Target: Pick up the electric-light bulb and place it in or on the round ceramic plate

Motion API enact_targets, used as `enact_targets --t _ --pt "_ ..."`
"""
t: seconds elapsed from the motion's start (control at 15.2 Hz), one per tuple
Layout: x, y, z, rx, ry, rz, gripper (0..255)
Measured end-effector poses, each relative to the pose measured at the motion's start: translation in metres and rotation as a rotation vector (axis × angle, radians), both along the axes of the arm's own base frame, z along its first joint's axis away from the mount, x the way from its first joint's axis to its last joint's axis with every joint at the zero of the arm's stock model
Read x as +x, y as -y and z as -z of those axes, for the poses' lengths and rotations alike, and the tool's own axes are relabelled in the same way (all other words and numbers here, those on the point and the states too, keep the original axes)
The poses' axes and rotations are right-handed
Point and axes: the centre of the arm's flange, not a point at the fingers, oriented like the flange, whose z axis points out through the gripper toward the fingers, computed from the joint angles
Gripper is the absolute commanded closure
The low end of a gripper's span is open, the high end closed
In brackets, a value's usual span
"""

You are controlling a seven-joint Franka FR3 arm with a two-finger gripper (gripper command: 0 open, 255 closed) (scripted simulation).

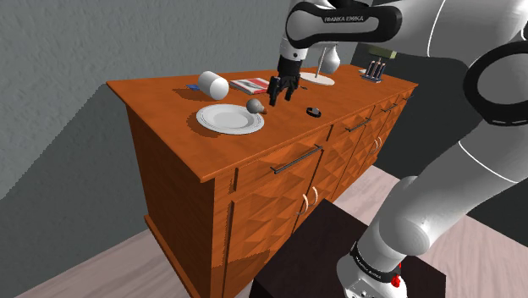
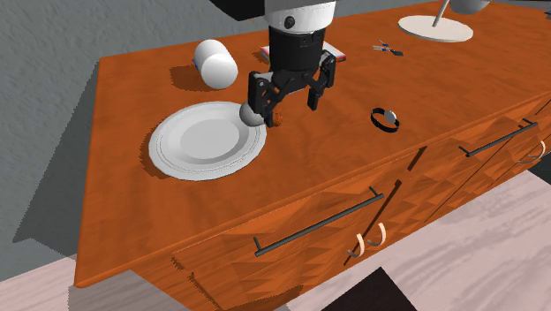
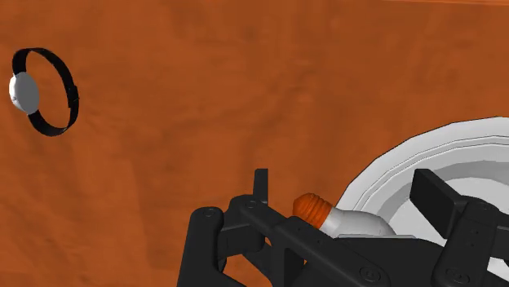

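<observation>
One grey light bulb (image 2: 252, 113) is lying on the surface (image 2: 353, 168) beside the white plate (image 2: 172, 152), below the fingers (image 3: 434, 196) of the claw (image 2: 291, 110), which are standing wide apart, clasping nothing.

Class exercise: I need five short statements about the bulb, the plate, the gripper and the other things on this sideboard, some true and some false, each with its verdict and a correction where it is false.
1. The light bulb lies in the middle of the plate. False: it lies on the wooden sideboard top, at the plate's rim.
2. The gripper is open, its fingers apart. True.
3. A black-strapped watch lies on the wood. True.
4. The white cup stands upright on the plate. False: it lies on its side on the wood, apart from the plate.
5. The bulb's screw base is orange. True, as the wrist view shows.
</observation>
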Motion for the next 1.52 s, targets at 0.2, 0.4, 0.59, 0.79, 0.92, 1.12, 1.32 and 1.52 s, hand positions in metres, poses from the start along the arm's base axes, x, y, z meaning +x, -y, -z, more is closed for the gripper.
enact_targets --t 0.2,0.4,0.59,0.79,0.92,1.12,1.32,1.52 --pt "0.028 0.005 -0.006 -0.011 0.043 -0.014 0" --pt "0.042 0.011 -0.007 -0.016 0.060 -0.020 0" --pt "0.045 0.014 0.007 -0.017 0.062 -0.020 0" --pt "0.048 0.016 0.023 -0.017 0.062 -0.020 0" --pt "0.049 0.014 0.025 -0.017 0.063 -0.021 0" --pt "0.049 0.014 0.025 -0.017 0.064 -0.020 0" --pt "0.049 0.014 0.024 -0.017 0.065 -0.021 255" --pt "0.049 0.014 0.025 -0.017 0.063 -0.021 255"
